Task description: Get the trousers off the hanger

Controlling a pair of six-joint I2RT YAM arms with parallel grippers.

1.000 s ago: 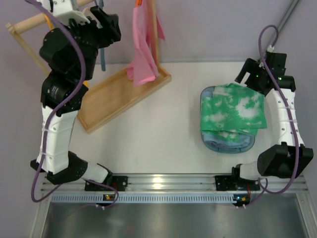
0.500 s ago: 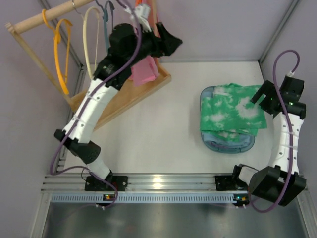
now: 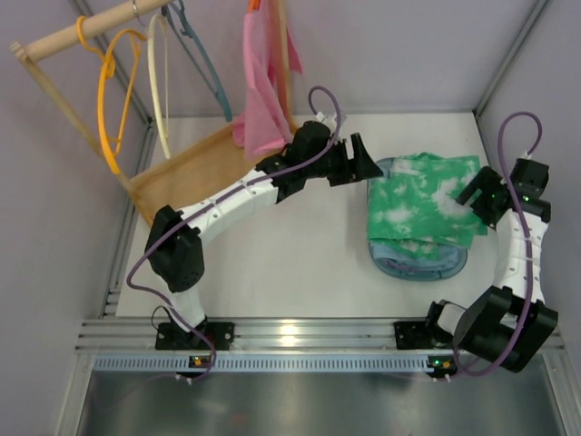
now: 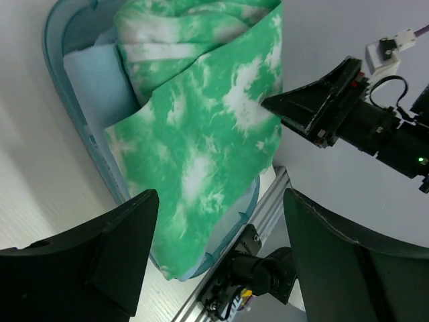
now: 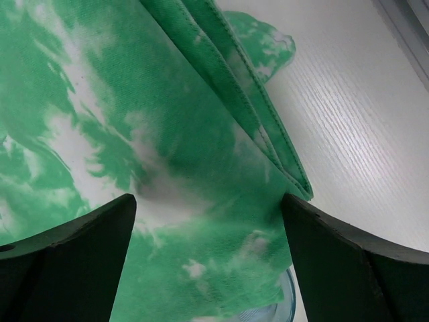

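The green tie-dye trousers [image 3: 422,204] lie folded on top of a blue basket [image 3: 418,270], off the hanger. The dark grey-blue hanger [image 3: 204,59] hangs bare on the wooden rod at the back left. My left gripper [image 3: 368,163] is open and empty just left of the basket; its wrist view shows the trousers [image 4: 201,114] ahead between wide-apart fingers [image 4: 100,261]. My right gripper [image 3: 474,202] is open and empty at the trousers' right edge, with the cloth [image 5: 134,121] filling its wrist view.
A light-blue folded cloth [image 4: 94,80] lies under the trousers in the basket [image 4: 70,20]. An orange hanger [image 3: 113,100] and a cream hanger [image 3: 162,82] hang on the rod. A pink cloth [image 3: 263,91] hangs over a wooden tray [image 3: 195,173].
My left arm has swung from the rack at the back left down and right to the basket. My right gripper has shifted from the trousers' back corner to their right edge.
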